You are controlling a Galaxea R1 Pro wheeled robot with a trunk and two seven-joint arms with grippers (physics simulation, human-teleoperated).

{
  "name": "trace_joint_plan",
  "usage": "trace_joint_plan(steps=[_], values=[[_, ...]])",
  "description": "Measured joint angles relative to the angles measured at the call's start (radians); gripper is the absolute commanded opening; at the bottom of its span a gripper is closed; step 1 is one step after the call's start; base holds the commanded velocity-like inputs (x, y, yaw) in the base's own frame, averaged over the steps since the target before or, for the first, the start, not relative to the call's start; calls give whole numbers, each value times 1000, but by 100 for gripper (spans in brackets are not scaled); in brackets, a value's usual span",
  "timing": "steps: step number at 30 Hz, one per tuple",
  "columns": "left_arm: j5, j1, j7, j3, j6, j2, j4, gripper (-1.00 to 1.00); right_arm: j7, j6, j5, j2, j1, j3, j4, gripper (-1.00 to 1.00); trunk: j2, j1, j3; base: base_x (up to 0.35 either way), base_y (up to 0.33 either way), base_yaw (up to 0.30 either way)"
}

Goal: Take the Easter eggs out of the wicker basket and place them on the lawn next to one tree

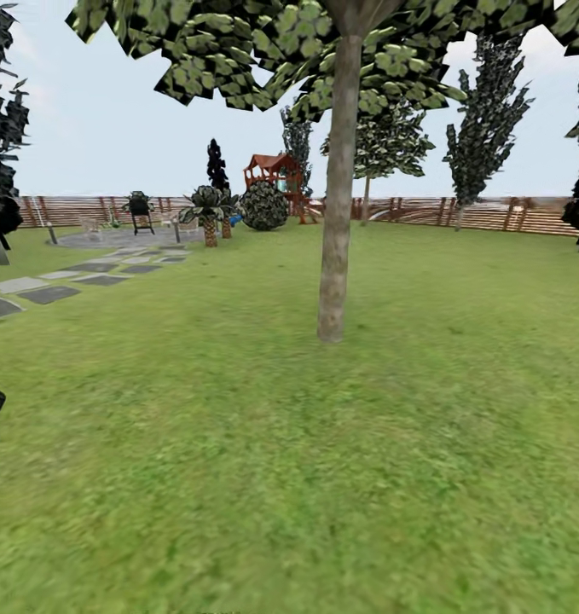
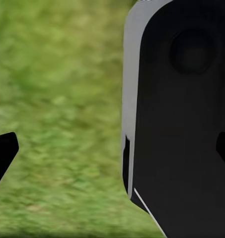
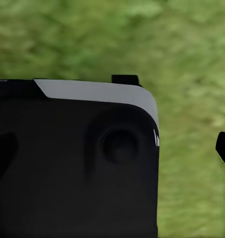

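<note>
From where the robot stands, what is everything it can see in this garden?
Tree: one, pale grey-beige trunk under dark green foliage, straight ahead on the grass.
Lawn: one, mottled green, covering the foreground.
Fence: one, brown horizontal slats, along the far edge.
Playset: one, red-brown, far back by the fence.
Round bush: one, dark, in front of the playset.
Stepping stones: several, grey, in a line at the left.
Dark trees: several, near-black, along the back and at both sides.
Dark stand: one, black, on the far paving; too small to identify.
Robot's own parts: black and grey body panels close up in both wrist views, over grass; the black tips at the edges do not tell whether the grippers are open or shut.
</note>
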Motion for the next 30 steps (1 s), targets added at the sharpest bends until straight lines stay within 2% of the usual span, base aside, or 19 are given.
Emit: trace_joint_plan(steps=[12, 17, 19, 24, 28, 30], values=[[0, 0, 0, 0, -1, 0, 0, 100, -1, 0, 0, -2, -7, 0, -3, 100, 0, 0, -11, 0, 0, 226], [4, -2, 0, 1, -22, -4, -62, 100, 0, 0, 0, -1, -8, 0, -3, 100, 0, 0, -18, 0, 0, 193], [6, -2, -1, 1, -25, -16, -74, 100, 0, 0, 0, -2, -8, 0, -3, 100, 0, 0, -20, 0, 0, 192], [8, -2, -1, 1, -26, -80, -81, 100, 1, 0, 0, -4, -8, 0, -3, 100, 0, 0, -27, 0, 0, 185], [8, -2, -5, 3, -31, -102, -83, 100, 1, -3, 0, -3, -8, 0, -3, 100, 0, 0, -32, 0, 0, 128], [8, -2, -5, 4, -44, -102, -83, 100, 1, -5, 0, -3, -8, -1, -3, 100, 0, 0, -33, 0, 0, 29]])
